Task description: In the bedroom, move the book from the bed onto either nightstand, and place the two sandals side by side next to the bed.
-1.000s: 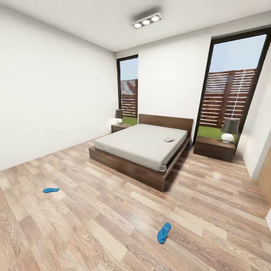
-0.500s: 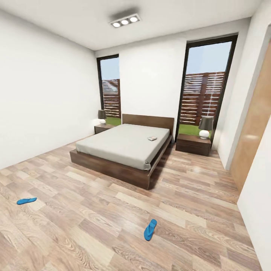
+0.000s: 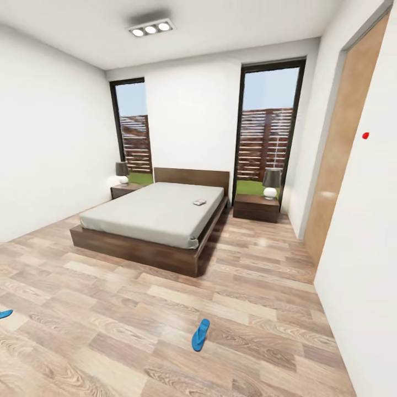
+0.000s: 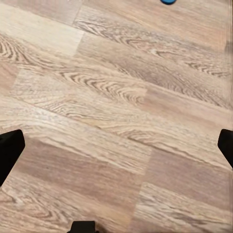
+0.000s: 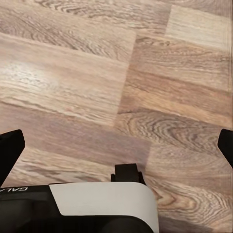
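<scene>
The bed (image 3: 149, 218), with a dark wood frame and a pale grey mattress, stands across the room in the head view. The book (image 3: 199, 202) lies on the mattress near the headboard, on the side of the right nightstand (image 3: 256, 208). The other nightstand (image 3: 124, 191) is at the bed's far left. One blue sandal (image 3: 200, 334) lies on the floor in front of me, far from the bed. The second sandal (image 3: 4, 314) is cut off by the picture's left edge. My left gripper (image 4: 116, 145) and right gripper (image 5: 116, 145) both hang open over bare floor, and a blue sliver of sandal (image 4: 168, 1) shows in the left wrist view.
A lamp (image 3: 122, 172) stands on the left nightstand and another lamp (image 3: 271, 182) on the right one. Two tall windows flank the headboard. A wooden door (image 3: 339, 149) and a white wall (image 3: 366, 231) close off the right side. Wood floor (image 3: 138, 309) stretches between me and the bed.
The whole head view has swung to the right: bed and sandals slid left in the picture and the door and right wall came in. Nothing in the room itself moved.
</scene>
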Tool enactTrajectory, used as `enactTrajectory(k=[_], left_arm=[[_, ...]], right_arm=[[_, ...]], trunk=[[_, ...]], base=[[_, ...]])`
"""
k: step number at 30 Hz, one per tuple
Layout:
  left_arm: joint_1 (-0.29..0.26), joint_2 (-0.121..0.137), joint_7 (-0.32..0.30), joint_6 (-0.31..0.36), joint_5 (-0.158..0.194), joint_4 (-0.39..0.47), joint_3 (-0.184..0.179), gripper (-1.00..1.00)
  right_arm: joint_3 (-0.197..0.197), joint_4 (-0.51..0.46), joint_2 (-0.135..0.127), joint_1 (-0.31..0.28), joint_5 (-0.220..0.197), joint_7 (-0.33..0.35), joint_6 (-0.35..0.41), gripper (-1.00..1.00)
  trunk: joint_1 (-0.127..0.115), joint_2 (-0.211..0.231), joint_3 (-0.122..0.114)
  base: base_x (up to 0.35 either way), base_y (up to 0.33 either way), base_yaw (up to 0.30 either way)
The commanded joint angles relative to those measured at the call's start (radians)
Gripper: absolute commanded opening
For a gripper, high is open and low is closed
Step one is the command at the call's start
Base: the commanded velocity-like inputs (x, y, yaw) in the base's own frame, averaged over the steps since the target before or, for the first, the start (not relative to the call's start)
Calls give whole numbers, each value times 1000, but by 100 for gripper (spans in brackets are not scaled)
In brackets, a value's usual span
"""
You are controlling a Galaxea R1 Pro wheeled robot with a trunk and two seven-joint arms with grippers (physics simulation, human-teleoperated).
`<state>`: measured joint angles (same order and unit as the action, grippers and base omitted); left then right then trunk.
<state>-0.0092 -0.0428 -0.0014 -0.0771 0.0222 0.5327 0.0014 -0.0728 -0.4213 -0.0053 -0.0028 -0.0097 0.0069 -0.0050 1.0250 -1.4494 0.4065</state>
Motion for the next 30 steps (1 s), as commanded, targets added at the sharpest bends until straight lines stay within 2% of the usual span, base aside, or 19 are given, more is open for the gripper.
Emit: enactTrajectory(k=[1, 15, 30], left_arm=[[0, 0, 0, -3, 2, 0, 0, 100], [-1, 0, 0, -4, 1, 0, 0, 100], [0, -8, 0, -4, 1, 0, -1, 100]], right_arm=[[-2, -1, 0, 0, -1, 1, -1, 100], [-1, 1, -1, 0, 1, 1, -1, 100], [-1, 43, -2, 0, -1, 2, -1, 100]], trunk=[[0, -1, 1], [0, -1, 1], [0, -1, 1]], base=[[0, 0, -300], [0, 0, -290], [0, 0, -23]])
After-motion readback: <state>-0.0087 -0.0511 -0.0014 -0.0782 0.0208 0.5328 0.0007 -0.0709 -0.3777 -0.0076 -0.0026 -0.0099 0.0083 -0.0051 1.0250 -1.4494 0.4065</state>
